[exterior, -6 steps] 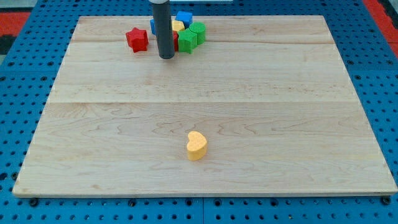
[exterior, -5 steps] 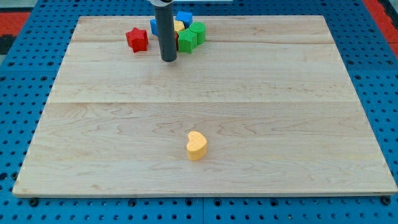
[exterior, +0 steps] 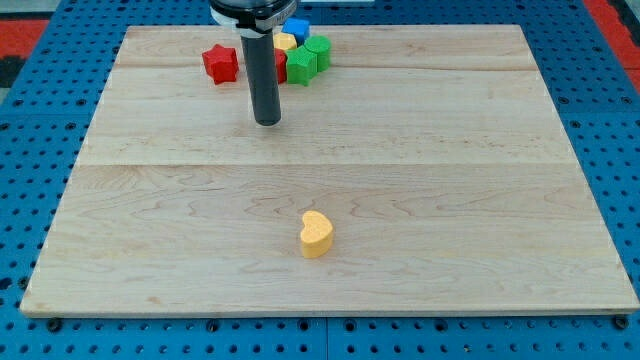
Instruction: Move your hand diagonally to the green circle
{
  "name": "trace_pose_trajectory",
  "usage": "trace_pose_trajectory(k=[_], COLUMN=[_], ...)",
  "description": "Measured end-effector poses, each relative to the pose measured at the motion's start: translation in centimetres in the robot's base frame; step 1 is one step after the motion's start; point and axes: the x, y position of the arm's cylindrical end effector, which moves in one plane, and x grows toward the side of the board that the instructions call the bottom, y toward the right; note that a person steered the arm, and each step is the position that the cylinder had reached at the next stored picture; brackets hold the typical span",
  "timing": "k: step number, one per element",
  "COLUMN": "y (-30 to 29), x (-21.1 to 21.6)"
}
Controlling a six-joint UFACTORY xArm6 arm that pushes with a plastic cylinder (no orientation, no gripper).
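At the view's left of the cluster near the table's (exterior: 150, 220) top edge sits the red star block (exterior: 220, 63), alone by a small gap from the rest. Next to its right my tip (exterior: 267, 122) rests on bare wood, below the cluster and apart from every block; the rod rises from it and hides part of the group behind, where a sliver of a red block (exterior: 282, 66) shows just right of the rod. There are no fingers on this rig, only the plain rod, so there is nothing to be wide, narrow or holding. Further right come the yellow block (exterior: 285, 43) and, above it, the blue block (exterior: 296, 27), whose shapes I cannot make out with the rod head overlapping them. Then the two green blocks: a green star block (exterior: 301, 67) in front, and behind and to its right a rounder green block (exterior: 318, 48), which I take to be the green circle, touching or just beside its green neighbour at the cluster's right end. Well apart from all this, low on the table and a little right of my tip, lies the yellow heart block (exterior: 316, 234), which plays no part. As I judge it, the task is not done: my tip stands down and to the left of the green circle, with the green star between, so a diagonal run up and to the right is left, passing close by that star.
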Motion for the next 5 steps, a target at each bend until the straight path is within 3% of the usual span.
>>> trace_pose_trajectory(k=[1,2,3,4,5], y=[6.2,13.9,15.0,11.2,9.6], x=[-0.2,-5.5,-12.7,-18.1,-18.1])
